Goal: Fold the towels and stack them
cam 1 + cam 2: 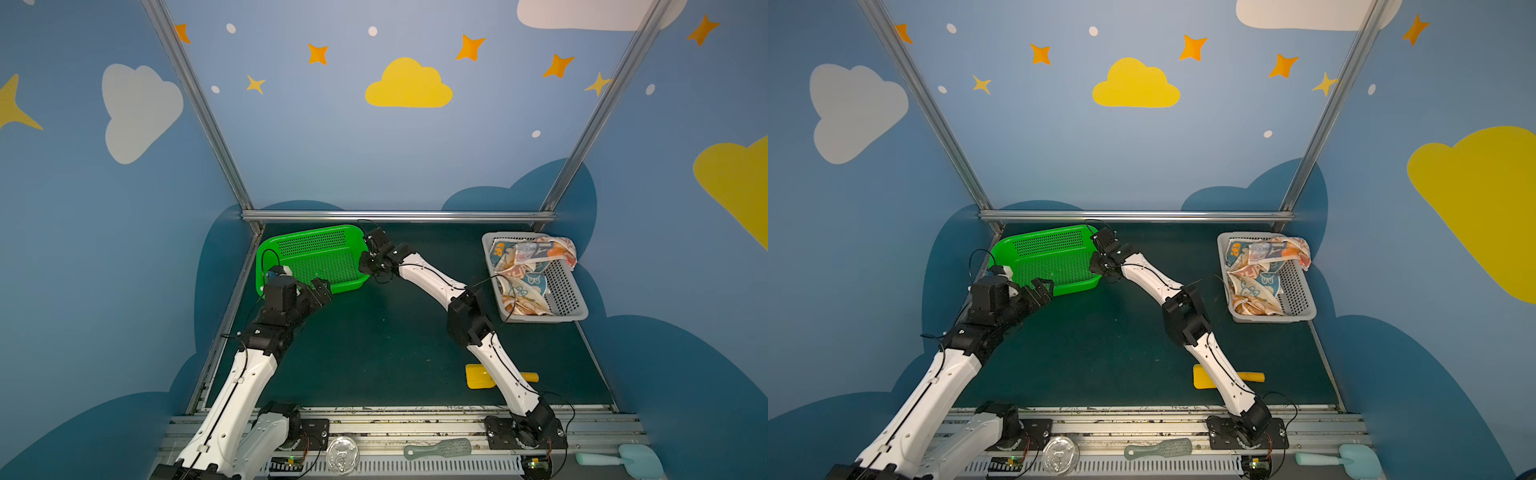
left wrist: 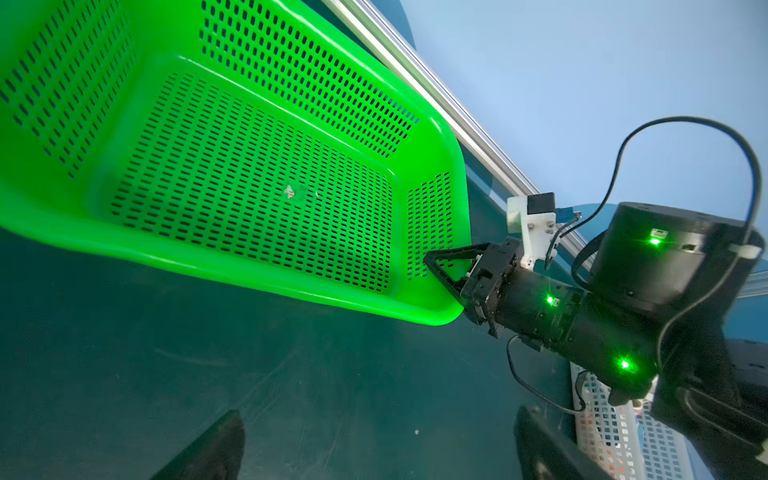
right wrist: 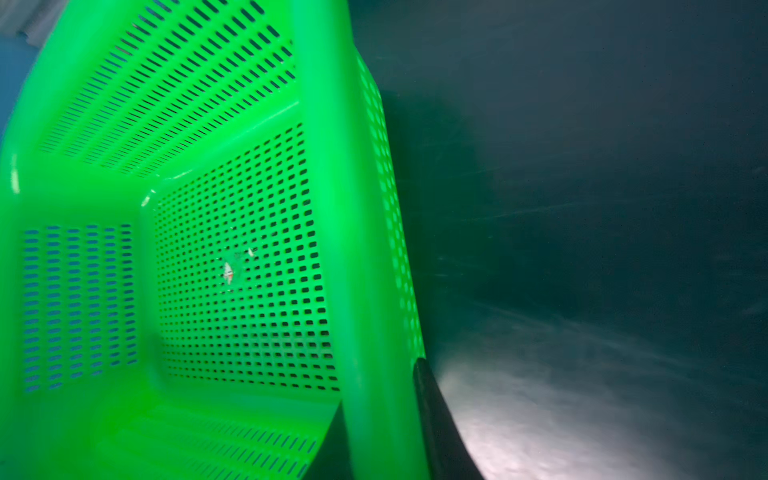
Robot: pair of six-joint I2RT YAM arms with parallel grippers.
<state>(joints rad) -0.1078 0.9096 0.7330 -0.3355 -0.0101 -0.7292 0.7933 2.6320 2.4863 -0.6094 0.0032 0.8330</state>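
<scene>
A green basket (image 3: 232, 174) fills the left half of the frame, its slotted walls and floor seen from inside. A small white-and-red scrap (image 3: 228, 272) lies on the floor, left of the frame's centre. The thick rim runs from top centre to the bottom edge — there the right pincer (image 3: 380, 390) clamps it, one dark finger (image 3: 436, 415) outside, the other inside. The right half is dark green surface (image 3: 582, 166), with pale glare at lower right.

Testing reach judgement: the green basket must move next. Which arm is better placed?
Right. The right gripper has fingers astride the rim of the green basket; the left gripper hangs open near its front rim, gripping nothing.
</scene>
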